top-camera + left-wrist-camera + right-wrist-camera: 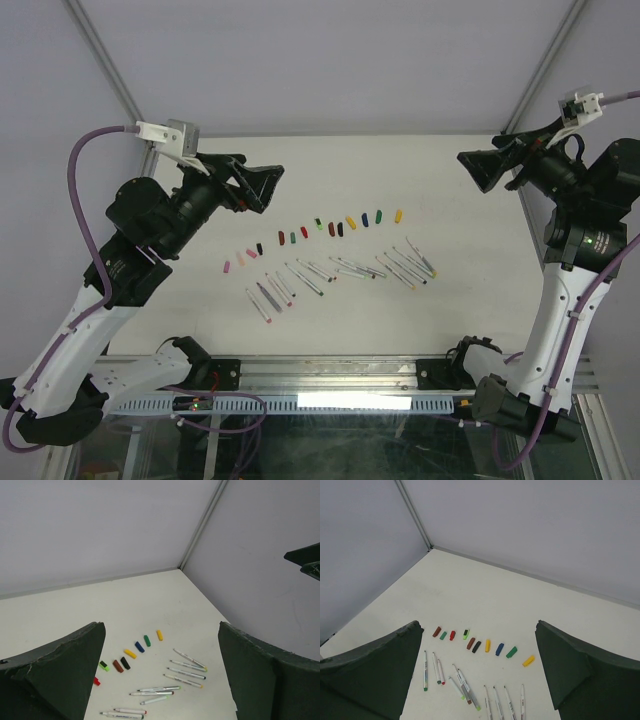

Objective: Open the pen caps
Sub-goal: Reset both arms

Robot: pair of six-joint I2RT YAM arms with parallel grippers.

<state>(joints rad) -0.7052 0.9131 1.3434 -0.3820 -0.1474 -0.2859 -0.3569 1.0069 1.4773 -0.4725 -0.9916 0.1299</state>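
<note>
I had the left gripper (266, 188) raised at 10 o'clock, jaws wide, holding nothing. Pen caps (319, 224) lay in a row at centre, with the pens (345, 267) loose just toward 6 o'clock of them. Right gripper (472, 170) hung at 2 o'clock, wide too, empty.

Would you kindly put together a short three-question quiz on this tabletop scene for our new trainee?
1. True or false: in the top view, the caps lie in a row farther from the arm bases than the pens.
2. The left jaws are: A) shut on a pen, B) open and empty, C) shut on a cap.
3. What colour is the cap at the right end of that row in the top view?
Key: 1 true; 2 B; 3 yellow.
</note>
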